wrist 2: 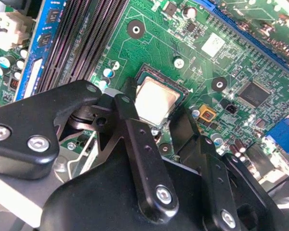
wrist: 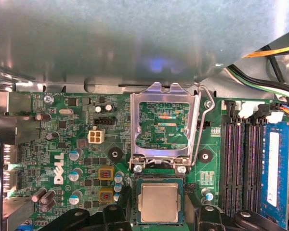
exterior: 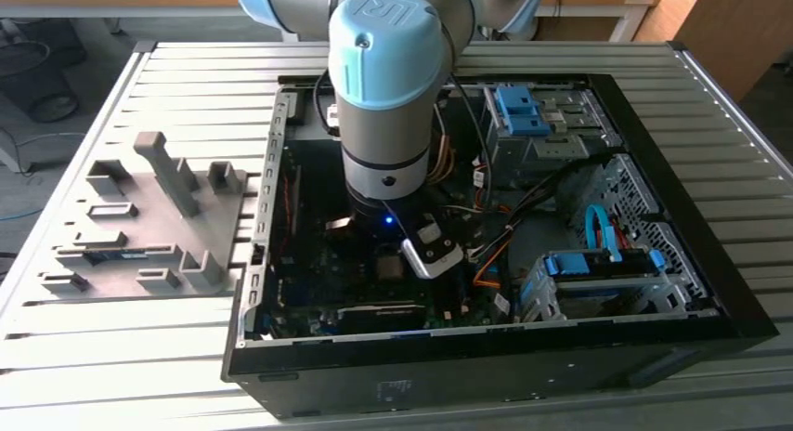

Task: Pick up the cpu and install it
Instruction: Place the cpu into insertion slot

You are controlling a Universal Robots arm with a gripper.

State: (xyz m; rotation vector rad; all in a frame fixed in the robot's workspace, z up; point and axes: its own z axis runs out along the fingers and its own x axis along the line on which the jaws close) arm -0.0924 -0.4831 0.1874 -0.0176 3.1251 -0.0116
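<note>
The arm [exterior: 384,143] is a silver-grey metal tube under a rounded pale-blue plastic joint cover [exterior: 382,43]. Just above the gripper [wrist 2: 156,108], its black wrist collar [exterior: 370,206] carries a small blue light [exterior: 388,217]. The gripper's matte-black link fingers [wrist 2: 135,144] bear round silver screws [wrist 2: 164,194].

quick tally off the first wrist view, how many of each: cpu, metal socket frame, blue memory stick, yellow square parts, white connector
cpu: 1
open metal socket frame: 1
blue memory stick: 1
yellow square parts: 2
white connector: 1
total: 6
</note>
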